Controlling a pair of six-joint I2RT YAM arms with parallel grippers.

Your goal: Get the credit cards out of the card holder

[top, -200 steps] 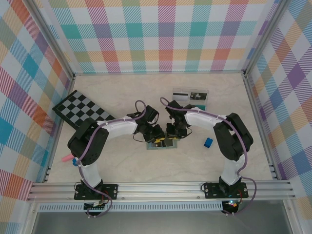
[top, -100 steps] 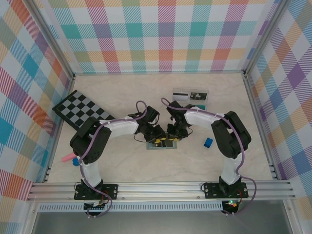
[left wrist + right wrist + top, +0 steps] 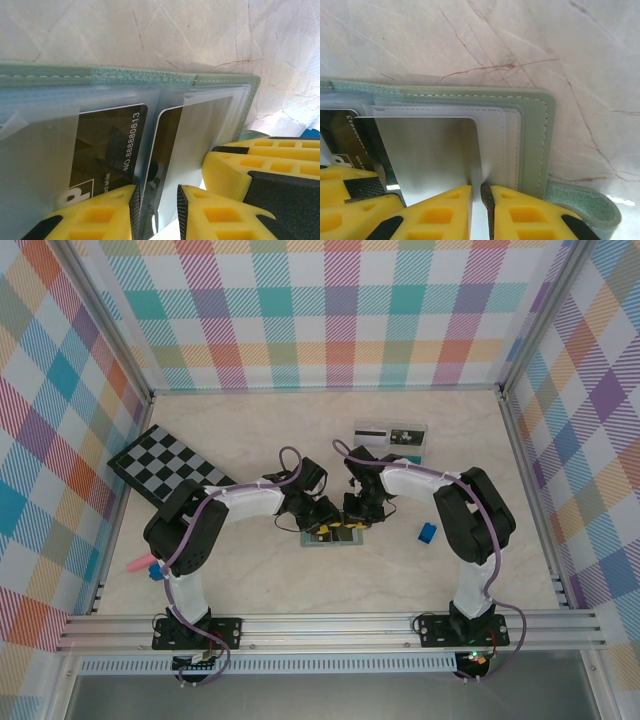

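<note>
one card holder (image 3: 340, 539) lies open on the pale marbled table (image 3: 250, 580), about mid-table, with both grippers down on it. it is a sage-green stitched wallet with rounded corners. a looped snap tab (image 3: 585, 209) sticks out at its right end, and several clear plastic sleeves (image 3: 45, 165) lie inside. two dark credit cards sit in those sleeves, one with white digits (image 3: 107, 145) on the left and one (image 3: 167, 140) just right of it. both are thin, glossy and round-cornered.

there are two grippers, each with two yellow ribbed fingers and black textured pads. the left gripper (image 3: 157, 207) straddles the near edge of the right-hand dark card, its jaws a narrow way apart. i cannot tell whether the pads actually press the card. the right gripper (image 3: 481, 192) has its jaws almost together, pinching a thin pale sleeve leaf of the card holder at its near edge.

toward the far right, one clear rectangular tray (image 3: 390, 423) holds three credit cards: one white with a black stripe (image 3: 368, 430), one dark (image 3: 407, 433), and one teal (image 3: 400, 452) along their near side. one flat black-and-white checkerboard (image 3: 168, 462) lies at the far left. one small bright-blue block (image 3: 427, 531) sits right of the card holder, and one pink piece (image 3: 135, 564) lies at the near left.
</note>
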